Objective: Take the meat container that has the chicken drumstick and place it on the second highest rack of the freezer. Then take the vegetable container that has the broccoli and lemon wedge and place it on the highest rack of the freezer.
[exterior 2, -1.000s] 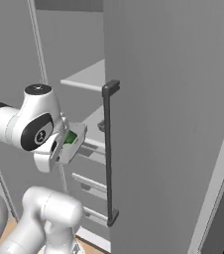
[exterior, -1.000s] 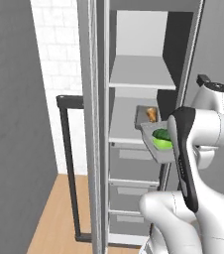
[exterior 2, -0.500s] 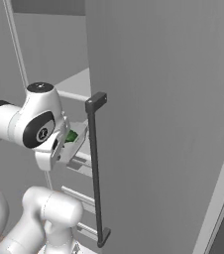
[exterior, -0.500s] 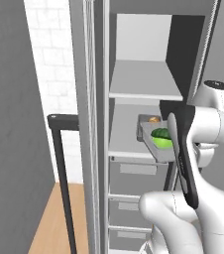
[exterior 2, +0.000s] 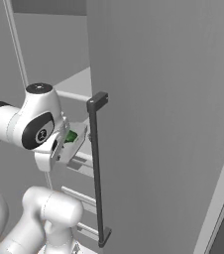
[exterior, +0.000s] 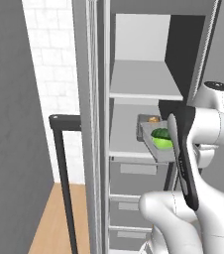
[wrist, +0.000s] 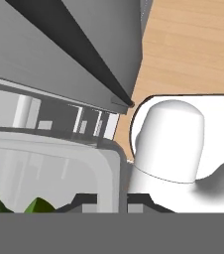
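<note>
1. Tall narrow grey freezer (exterior: 96,124) standing open, its long dark vertical bar handle (exterior 2: 97,168) on the door swung out to one side.
2. Inside the freezer, two flat light grey inner shelves: the highest rack (exterior: 143,82) above, bare on its visible part, and the second highest rack (exterior: 124,136) just below it, with grey drawers (exterior: 136,173) underneath.
3. In front of the second highest rack, a shallow light grey rectangular vegetable container (exterior: 156,146) held in the air at about that shelf's level, well below the highest rack.
4. In that container, a dark green rounded broccoli (exterior: 161,134) with a small bright yellow-green lemon wedge (exterior: 163,143) just beside it.
5. Behind the container, toward the back of the second highest rack, a small orange-brown piece, possibly the chicken drumstick (exterior: 153,119), mostly hidden.
6. Two-finger gripper (wrist: 111,202) of the white arm, jaws narrow, clamped on the container's rim (wrist: 109,168) at one corner.
</note>
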Motion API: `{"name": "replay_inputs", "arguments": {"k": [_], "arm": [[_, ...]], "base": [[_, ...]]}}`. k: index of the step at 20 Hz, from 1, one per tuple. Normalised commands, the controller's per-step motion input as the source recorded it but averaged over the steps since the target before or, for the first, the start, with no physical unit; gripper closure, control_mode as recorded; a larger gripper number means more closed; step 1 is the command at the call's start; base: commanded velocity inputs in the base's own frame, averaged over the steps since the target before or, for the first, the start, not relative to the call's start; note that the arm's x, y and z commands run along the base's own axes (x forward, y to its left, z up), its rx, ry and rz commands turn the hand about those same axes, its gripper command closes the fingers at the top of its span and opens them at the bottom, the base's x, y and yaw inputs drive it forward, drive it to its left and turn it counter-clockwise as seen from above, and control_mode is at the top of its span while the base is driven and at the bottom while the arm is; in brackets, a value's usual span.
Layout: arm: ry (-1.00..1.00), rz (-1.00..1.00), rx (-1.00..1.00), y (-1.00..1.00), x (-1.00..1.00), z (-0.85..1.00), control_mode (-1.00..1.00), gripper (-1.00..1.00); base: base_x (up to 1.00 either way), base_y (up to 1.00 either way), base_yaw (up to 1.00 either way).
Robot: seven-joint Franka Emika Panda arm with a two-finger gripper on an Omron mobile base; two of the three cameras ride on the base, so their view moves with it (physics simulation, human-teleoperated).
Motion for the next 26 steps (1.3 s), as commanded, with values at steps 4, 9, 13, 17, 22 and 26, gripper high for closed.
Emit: {"name": "replay_inputs", "arguments": {"k": [4,9,13,17,22,26], "arm": [[0.0,0.0,0.0,0.0,0.0,0.0,1.0,1.0],[0.0,0.0,0.0,0.0,0.0,0.0,1.0,1.0],[0.0,0.0,0.0,0.0,0.0,0.0,1.0,1.0],[0.0,-0.03,0.0,0.05,-0.08,0.01,-1.0,1.0],[-0.08,-0.12,0.0,0.25,-0.46,0.21,-1.0,1.0],[-0.1,-0.03,0.0,0.14,-0.31,0.24,-1.0,1.0]], "base": [[0.29,0.58,-0.05],[0.09,0.36,-0.03],[0.0,0.27,-0.04],[-0.07,0.18,-0.05],[0.0,0.0,0.0],[0.0,0.0,0.0]]}}
